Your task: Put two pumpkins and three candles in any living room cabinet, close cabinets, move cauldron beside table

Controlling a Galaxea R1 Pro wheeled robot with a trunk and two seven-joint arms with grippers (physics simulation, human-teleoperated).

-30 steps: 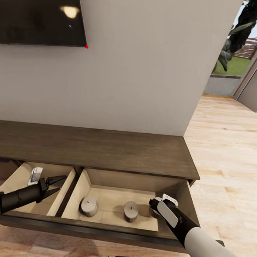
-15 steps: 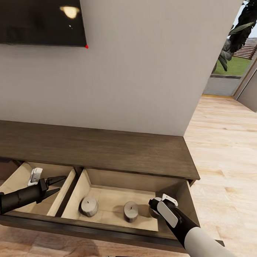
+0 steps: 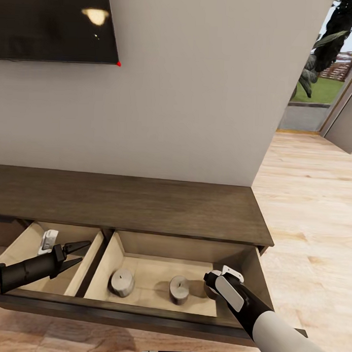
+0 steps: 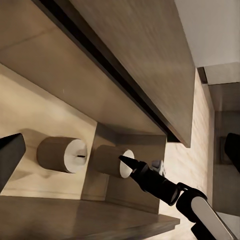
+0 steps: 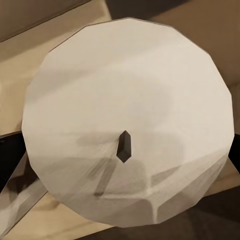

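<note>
From the head view, the brown cabinet (image 3: pixel 144 205) has both drawers pulled out; three candles (image 3: pixel 122 282) stand in the right drawer, the left gripper (image 3: pixel 78 255) hangs over the left drawer with its fingers spread, and the right gripper (image 3: pixel 219 279) reaches into the right drawer, but I cannot tell if it pinches anything. The left wrist view shows two candles (image 4: pixel 62 155) in the pale drawer near the right arm (image 4: pixel 165 186). The right wrist view looks straight down on a candle top (image 5: pixel 130 130) with its little wick (image 5: pixel 123 146).
</note>
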